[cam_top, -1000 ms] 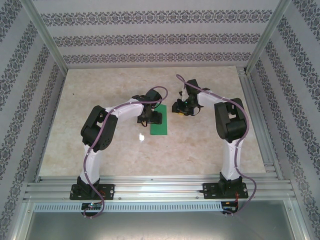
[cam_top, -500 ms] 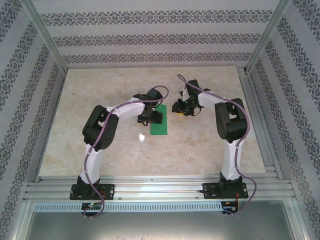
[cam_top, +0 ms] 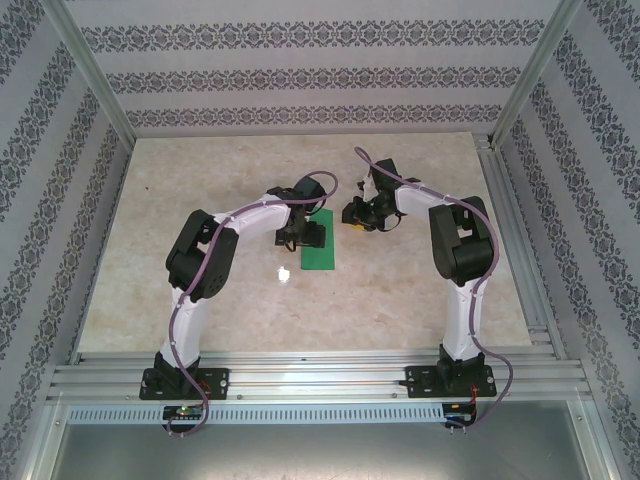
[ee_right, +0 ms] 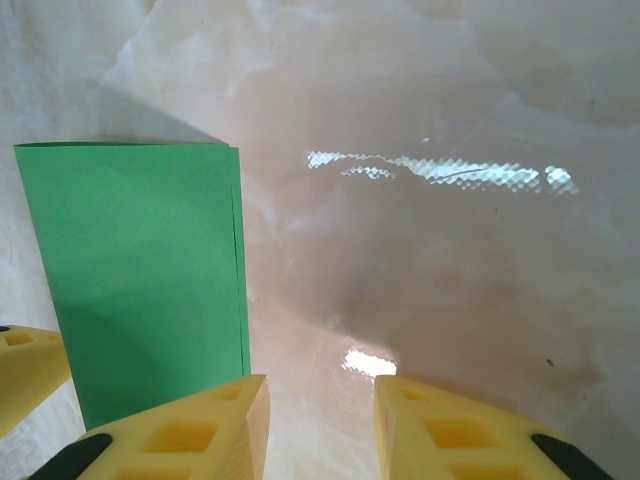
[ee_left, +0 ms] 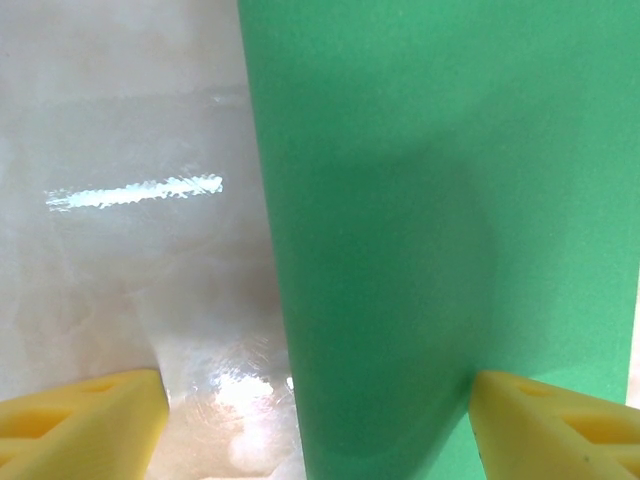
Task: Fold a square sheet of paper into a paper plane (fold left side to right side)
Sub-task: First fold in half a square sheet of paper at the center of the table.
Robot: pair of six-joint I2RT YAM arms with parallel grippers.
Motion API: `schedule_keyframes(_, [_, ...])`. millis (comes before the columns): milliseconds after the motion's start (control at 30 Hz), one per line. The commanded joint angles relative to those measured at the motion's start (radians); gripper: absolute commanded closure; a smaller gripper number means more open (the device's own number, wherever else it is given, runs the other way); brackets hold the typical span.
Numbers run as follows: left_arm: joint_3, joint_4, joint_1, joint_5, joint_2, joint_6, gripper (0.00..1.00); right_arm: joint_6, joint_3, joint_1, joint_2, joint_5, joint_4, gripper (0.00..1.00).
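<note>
Mid-surface, a bit toward 12 o'clock in the top view, the square sheet of paper (cam_top: 322, 255) lies flat as a narrow green rectangle. So imo the left-to-right fold is already laid over and the step in hand is setting the crease.

Right wrist view shows two layers a hair offset along the sheet's 3 o'clock edge, so the loose edges are there and the crease should be the opposite long edge.

Left jaws are wide apart, clamped on nothing. One yellow pad (ee_left: 80, 420) is over bare surface (cam_top: 200, 300), the other over green near the sheet's far side. Can't tell if either touches.

Right jaws are only partly apart w/ a narrow gap, bare surface between the pads (ee_right: 190, 430), nothing held. They hang just beside the sheet's 1 o'clock corner.

To do it well:
- Square up that small offset first.
- Pin the loose edges w/ one arm.
- Run a pad flat down the folded edge, 12 to 6. Go light, since thin paper prob slides on this glossy top.

Room-wise there's plenty of bare surface at 6 and 9 o'clock, and the frame rail (cam_top: 515, 240) at 3 o'clock is well apart. The tight spot is 12–1 o'clock, where both wrists sit near each other, so move one at a time there.
</note>
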Motion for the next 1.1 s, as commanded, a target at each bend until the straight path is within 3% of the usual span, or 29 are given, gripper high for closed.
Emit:
schedule_keyframes(0, [-0.001, 0.075, -0.018, 0.049, 0.078, 0.016, 0.19, 0.009, -0.009, 0.013, -0.025, -0.014, 0.017, 0.67])
schedule_keyframes(1067, [0.003, 0.090, -0.030, 0.095, 0.040, 0.015, 0.18, 0.009, -0.006, 0.021, -0.013, -0.010, 0.015, 0.67])
